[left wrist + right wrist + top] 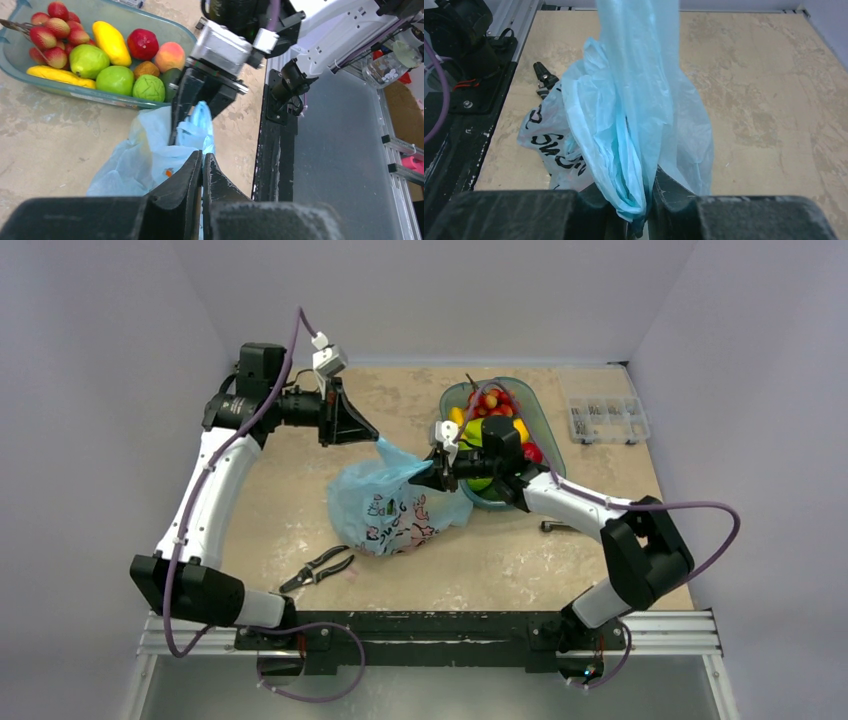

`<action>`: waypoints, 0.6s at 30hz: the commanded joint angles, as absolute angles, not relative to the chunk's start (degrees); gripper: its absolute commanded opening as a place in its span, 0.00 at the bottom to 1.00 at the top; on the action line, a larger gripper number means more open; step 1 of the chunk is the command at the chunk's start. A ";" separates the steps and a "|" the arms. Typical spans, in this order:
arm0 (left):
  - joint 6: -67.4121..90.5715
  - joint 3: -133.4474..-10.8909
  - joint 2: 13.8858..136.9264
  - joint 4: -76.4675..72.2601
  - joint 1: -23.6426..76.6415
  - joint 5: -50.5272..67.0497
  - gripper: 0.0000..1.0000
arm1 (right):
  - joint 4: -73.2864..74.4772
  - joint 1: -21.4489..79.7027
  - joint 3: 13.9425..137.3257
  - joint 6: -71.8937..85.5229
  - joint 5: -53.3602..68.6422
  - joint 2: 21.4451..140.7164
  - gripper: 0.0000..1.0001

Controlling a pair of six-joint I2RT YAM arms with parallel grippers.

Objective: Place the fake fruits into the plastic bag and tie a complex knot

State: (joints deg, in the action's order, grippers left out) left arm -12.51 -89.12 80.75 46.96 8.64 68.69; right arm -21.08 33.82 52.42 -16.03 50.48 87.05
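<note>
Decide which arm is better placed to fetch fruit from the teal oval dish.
Likely right: the right gripper is beside the teal oval dish of glossy plastic fruits; the left gripper holds the light-blue plastic bag farther away.

Black lettering on plastic bag [634,115]

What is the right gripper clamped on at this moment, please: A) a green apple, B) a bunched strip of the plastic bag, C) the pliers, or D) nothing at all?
B: in the right wrist view, the right gripper has its fingers shut on gathered light-blue film of the plastic bag.
</note>
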 commanded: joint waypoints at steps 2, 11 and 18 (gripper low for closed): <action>-16.72 -85.35 75.39 49.46 11.89 67.60 0.00 | -23.30 33.90 56.22 -12.52 49.65 89.65 0.10; -18.60 -62.99 65.48 43.23 25.77 45.59 0.00 | -21.91 33.91 57.86 -6.84 50.02 90.35 0.00; -16.52 -53.09 70.50 31.12 29.59 23.03 0.00 | -20.66 33.93 57.24 -4.43 49.70 89.05 0.00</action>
